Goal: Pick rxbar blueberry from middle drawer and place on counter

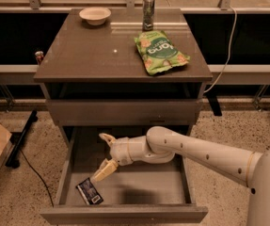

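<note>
The bench [87, 55] sits above the middle drawer [125, 214], which stands pulled right out. Inside the drawer, over the left half of its floor, hangs the pincer [105, 154], spread wide with nothing in it. And there's the rxbar blueberry [90, 192], flat in the drawer's front-left corner, just frontward of the lower fingertip and meeting it in the camera view. It looks light, thin and probably slick (foil-like wrapper), so pinch across its narrow width.

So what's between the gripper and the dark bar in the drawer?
Nothing: in the camera view, the open gripper's lower fingertip, inside the middle drawer, already meets the edge of the rxbar blueberry.
</note>
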Motion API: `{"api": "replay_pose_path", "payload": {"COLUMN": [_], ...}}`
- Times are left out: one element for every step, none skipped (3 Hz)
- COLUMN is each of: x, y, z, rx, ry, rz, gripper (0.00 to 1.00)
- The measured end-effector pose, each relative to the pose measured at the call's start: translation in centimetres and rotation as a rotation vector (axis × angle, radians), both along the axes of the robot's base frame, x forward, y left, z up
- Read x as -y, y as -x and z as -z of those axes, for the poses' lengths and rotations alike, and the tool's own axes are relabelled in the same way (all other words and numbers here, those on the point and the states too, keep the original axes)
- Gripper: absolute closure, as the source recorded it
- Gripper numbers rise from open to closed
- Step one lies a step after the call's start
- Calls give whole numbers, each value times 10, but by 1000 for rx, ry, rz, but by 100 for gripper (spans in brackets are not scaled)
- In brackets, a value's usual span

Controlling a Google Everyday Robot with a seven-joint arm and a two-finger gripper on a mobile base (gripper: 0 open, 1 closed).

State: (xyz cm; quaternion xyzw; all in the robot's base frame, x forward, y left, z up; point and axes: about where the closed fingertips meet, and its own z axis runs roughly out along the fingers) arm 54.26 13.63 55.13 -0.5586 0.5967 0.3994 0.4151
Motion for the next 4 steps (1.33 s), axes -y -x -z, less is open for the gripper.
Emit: {"api": "replay_pose_path", "payload": {"x": [-4,-19,-31,-45], "y": [-1,-12,-19,-15], "z": [4,29,50,84], "rx": [1,38,79,106], "ry": [20,16,20,69], "rz": [-6,-17,-39,-113], "gripper": [0,0,0,0]}}
